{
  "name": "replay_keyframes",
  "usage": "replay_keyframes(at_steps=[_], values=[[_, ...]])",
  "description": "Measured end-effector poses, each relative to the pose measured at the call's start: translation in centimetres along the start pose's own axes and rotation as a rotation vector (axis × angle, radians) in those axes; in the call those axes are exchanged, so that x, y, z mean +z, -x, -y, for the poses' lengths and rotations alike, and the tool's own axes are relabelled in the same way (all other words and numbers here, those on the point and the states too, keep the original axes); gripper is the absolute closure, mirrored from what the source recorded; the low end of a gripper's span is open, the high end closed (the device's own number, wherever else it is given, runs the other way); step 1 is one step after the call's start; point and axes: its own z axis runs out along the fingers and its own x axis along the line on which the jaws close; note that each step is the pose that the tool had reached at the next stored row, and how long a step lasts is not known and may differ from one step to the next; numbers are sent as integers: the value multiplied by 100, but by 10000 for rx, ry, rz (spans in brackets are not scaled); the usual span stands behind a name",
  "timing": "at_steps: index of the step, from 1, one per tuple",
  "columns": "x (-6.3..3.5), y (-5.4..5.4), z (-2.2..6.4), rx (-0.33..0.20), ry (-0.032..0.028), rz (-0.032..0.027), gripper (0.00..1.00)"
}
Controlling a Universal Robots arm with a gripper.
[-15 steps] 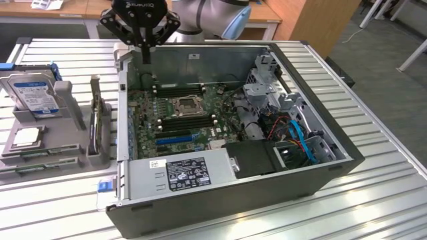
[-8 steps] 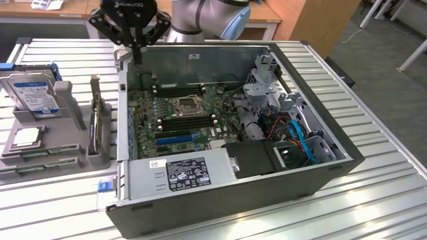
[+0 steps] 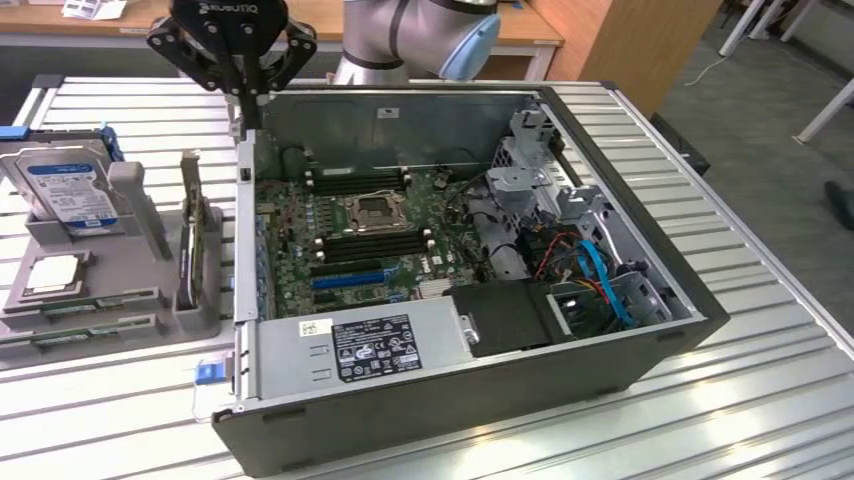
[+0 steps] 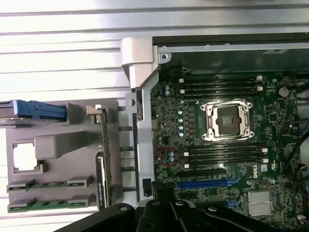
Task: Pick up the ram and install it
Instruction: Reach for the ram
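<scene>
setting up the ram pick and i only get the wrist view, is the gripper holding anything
Observer: No. The gripper is shut with nothing in it, hanging above the far corner of the case.
Operator: what's the blue thing by the tray
Observer: A hard drive, standing upright in that tray with a blue-white label facing out.
Operator: what sits past the blue slots
Observer: A silver power supply with a black label, at the case's near end.
</scene>
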Motion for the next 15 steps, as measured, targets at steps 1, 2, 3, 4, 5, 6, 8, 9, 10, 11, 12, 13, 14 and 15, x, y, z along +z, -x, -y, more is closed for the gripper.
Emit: replay_keyframes(at_steps=[1, 2, 3, 4, 5, 6, 8, 9, 10, 11, 12, 13, 14, 15], values=[[0, -21, 2, -1, 0, -1, 90], [-1, -42, 3, -1, 0, 0, 90], [0, -61, 5, -1, 1, 0, 90], [-1, -81, 6, 0, 1, 0, 90], [-1, -100, 8, 0, 0, 0, 90], [-1, -119, 9, 0, 1, 0, 90], [-1, -159, 12, 1, 1, 0, 90], [-2, -178, 13, -1, 0, 0, 90], [-2, -199, 15, -1, 0, -1, 90], [-2, -219, 17, -1, 0, -1, 90], [-2, -239, 18, -1, 0, 0, 90], [-3, -260, 20, -1, 0, 0, 90], [-2, -279, 21, -1, 0, 0, 90], [-2, -300, 23, 0, 0, 0, 90]])
